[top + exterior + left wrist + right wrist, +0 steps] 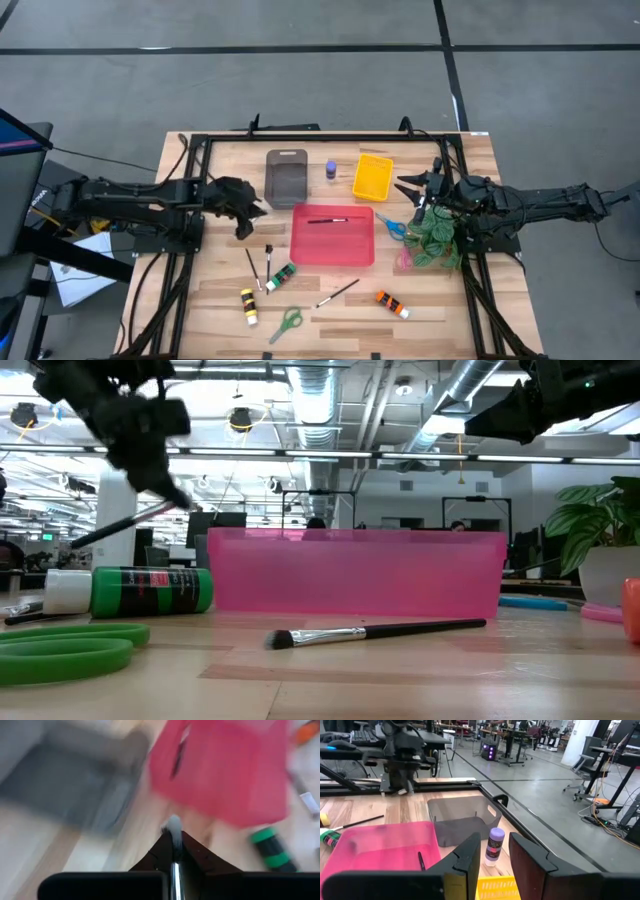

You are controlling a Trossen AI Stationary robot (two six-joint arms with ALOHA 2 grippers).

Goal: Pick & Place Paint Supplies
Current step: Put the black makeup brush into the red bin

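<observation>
One paintbrush (pixel 327 220) already lay in the red tray (pixel 333 252); the left gripper (pixel 243 213), fingers clamped on a second brush (pixel 173 831), hung beside that tray; tubes, scissors and brushes remained on the counter (pixel 440 300); the right gripper (pixel 412 186) waited, fingers apart.

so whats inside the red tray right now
One thin dark-handled paintbrush lies inside the red tray, near its far wall. The rest of the floor looks bare from above. In the low view the tray's near wall hides the inside.
</observation>
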